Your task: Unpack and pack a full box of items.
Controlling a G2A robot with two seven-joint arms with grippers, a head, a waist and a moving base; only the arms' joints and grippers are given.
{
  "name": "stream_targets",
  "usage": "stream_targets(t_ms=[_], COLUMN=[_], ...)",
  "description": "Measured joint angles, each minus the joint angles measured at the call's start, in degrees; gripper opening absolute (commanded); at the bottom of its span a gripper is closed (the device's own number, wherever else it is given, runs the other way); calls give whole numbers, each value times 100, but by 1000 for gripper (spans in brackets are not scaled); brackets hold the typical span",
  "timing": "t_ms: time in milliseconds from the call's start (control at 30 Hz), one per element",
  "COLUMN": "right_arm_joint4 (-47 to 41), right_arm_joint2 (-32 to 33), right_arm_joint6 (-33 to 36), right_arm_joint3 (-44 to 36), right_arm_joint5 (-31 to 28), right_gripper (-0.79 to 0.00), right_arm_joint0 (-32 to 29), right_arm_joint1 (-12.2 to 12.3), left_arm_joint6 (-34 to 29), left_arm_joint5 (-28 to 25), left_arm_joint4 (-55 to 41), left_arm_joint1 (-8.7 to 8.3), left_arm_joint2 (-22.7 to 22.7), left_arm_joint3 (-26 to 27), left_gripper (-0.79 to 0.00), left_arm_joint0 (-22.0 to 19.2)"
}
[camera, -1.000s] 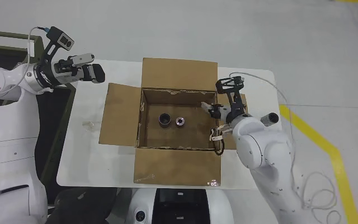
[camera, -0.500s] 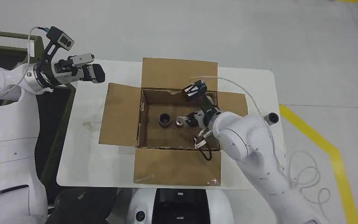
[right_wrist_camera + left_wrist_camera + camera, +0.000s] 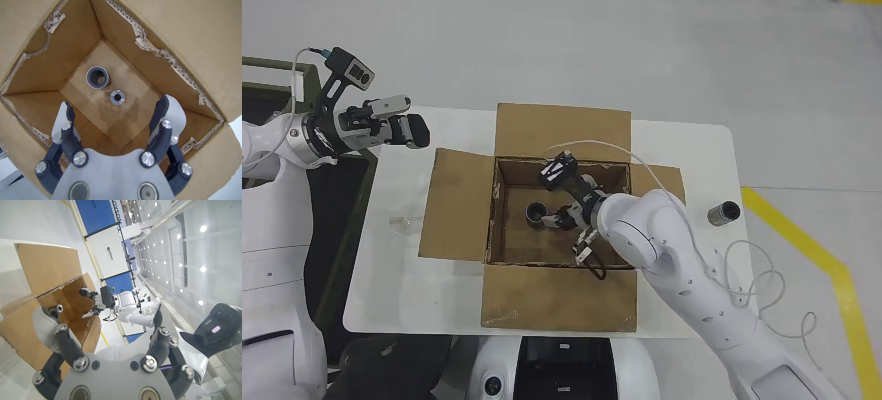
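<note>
White surface (image 3: 682,150) carries an open cardboard box (image 3: 560,130). Right tool (image 3: 115,103) released, empty, pointing down into the box over two upright parts on its floor: black-rimmed cylinder (image 3: 97,77), small metal cylinder (image 3: 117,97) just beside it. Left tool (image 3: 100,313) released, empty, near the surface's far-left corner. Third cylinder (image 3: 723,212) lies right of the box.

Matt cardboard box (image 3: 75,37) holds glossy metal sleeve (image 3: 97,77), bushing (image 3: 113,98).

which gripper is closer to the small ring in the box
Right. The right gripper hangs over the open box, above the ring; the left gripper is off past the box's flap.
</note>
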State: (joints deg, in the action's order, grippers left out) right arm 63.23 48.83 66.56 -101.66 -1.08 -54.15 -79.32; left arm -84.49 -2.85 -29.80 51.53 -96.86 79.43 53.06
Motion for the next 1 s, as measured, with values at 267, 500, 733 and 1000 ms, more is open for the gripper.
stream_targets(t_ms=[267, 500, 733, 1000], right_arm_joint4=[-78, -76, -22, -715], right_arm_joint2=[93, 92, 114, -82], right_arm_joint6=[-116, -116, -281, 346], right_arm_joint3=[108, 107, 103, 853], right_arm_joint5=[-405, -401, -825, -1703], right_gripper=[0, 0, 0, 0], right_arm_joint0=[-55, -54, -109, 452], right_arm_joint1=[34, 33, 69, 11], left_arm_joint6=[0, 0, 0, 0], left_arm_joint5=[0, 0, 0, 0], left_arm_joint4=[0, 0, 0, 0], left_arm_joint1=[0, 0, 0, 0], left_arm_joint2=[0, 0, 0, 0], left_arm_joint3=[0, 0, 0, 0], left_gripper=[0, 0, 0, 0], left_arm_joint0=[0, 0, 0, 0])
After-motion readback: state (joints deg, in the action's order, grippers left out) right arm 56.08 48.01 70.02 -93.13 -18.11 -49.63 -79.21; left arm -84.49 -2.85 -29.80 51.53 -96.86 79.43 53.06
